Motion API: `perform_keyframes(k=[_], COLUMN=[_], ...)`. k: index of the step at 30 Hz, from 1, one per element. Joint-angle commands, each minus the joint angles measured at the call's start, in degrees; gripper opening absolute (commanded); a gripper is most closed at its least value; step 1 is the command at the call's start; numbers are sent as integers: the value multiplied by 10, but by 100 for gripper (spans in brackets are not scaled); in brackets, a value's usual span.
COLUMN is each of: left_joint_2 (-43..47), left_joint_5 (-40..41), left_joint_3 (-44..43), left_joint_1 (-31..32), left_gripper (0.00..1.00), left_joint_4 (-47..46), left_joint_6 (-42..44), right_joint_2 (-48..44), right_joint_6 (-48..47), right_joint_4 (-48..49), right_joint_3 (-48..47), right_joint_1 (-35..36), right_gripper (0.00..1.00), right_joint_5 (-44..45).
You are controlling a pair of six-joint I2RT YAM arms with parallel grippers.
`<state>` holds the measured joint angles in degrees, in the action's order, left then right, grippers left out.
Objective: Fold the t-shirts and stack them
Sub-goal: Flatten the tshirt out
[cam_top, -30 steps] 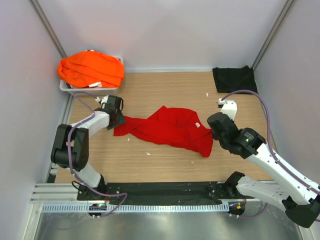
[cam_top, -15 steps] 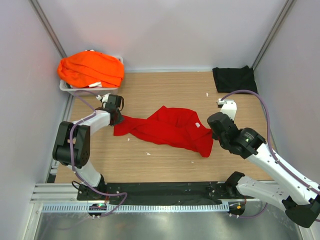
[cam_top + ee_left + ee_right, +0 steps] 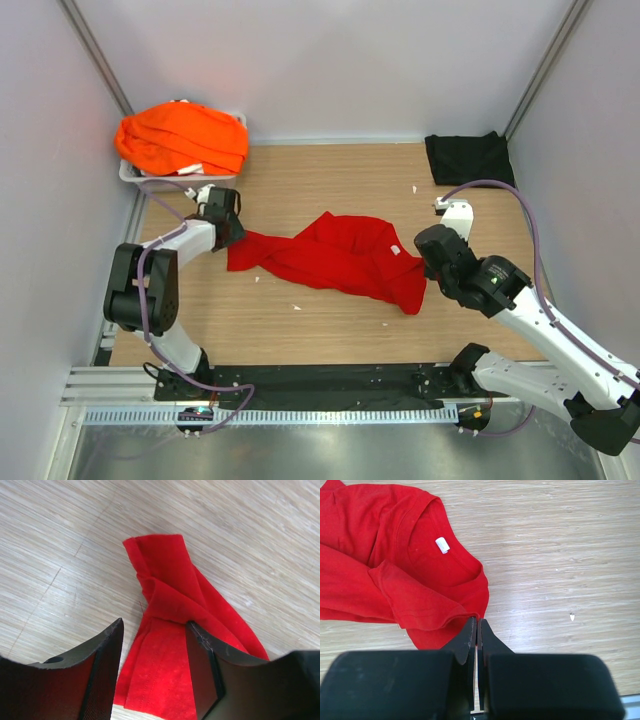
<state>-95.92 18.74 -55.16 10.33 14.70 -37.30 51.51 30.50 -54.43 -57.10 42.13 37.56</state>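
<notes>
- While the red t-shirt (image 3: pixel 335 255) is lying crumpled across the middle of the desk (image 3: pixel 330 190), the two arms are reaching to its opposite ends.
- The left end effector (image 3: pixel 228 232) is hovering at the shirt's left end, toward the desk's left edge.
- In the left wrist view its fingers (image 3: pixel 100 670) are standing apart, with a twisted, folded strip of the red cloth running between them on the wood.
- The right end effector (image 3: pixel 425 272) is hovering at the shirt's right end, nearer the desk's near edge.
- In the right wrist view its fingers (image 3: pixel 470 645) are pressing together, their tips meeting right at the edge of the red cloth; whether any cloth is caught between them, I cannot tell.
- The shirt's neck opening is facing up there, showing a small white label (image 3: pixel 442 545).
- A black t-shirt (image 3: pixel 468 157) is lying folded in the desk's far right corner, well apart from the red one.
- Orange t-shirts (image 3: pixel 182 135) are lying heaped in a grey tray (image 3: pixel 180 182) at the far left corner.
</notes>
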Motion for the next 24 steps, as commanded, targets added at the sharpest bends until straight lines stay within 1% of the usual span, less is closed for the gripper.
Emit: perform_keyframes(k=[1,4,5,7,8,10,11,12,14,16,18,20,24], left_joint_2=[4,-11,-12,-9,-6,-8,-8,-9,-7,-2,2,16,60], left_joint_5=[9,3,2,3,3,2,2,1,2,4,0,-3,-25], left_joint_3=[-3,-5,-6,-4,-1,0,-1,-2,0,2,4,7,13], left_joint_1=[-5,-4,-4,-5,-5,-5,-5,-5,-5,-5,-5,-5,-5], left_gripper=[54,52,46,42,35,27,21,19,16,15,9,0,0], left_joint_4=[-37,-42,-42,-43,-47,-47,-46,-47,-47,-46,-42,-38,-29], left_joint_6=[-3,-3,-2,-2,-2,-2,-2,-2,-3,-4,-4,-5,-10], right_joint_2=[-1,1,2,3,3,4,6,5,5,5,4,4,3], right_joint_6=[-2,-2,-1,-2,-1,-1,0,1,2,1,1,1,1], right_joint_4=[15,15,15,16,16,16,16,17,17,17,17,17,19], right_joint_3=[-15,-15,-15,-15,-15,-14,-13,-13,-13,-13,-13,-13,-13], right_joint_1=[-2,-3,-3,-3,-3,-3,-3,-3,-3,-4,-3,-3,-2], right_gripper=[1,1,1,1,1,1,1,1,1,1,1,1,1], right_joint_5=[7,8,9,9,10,9,8,9,8,9,9,9,10])
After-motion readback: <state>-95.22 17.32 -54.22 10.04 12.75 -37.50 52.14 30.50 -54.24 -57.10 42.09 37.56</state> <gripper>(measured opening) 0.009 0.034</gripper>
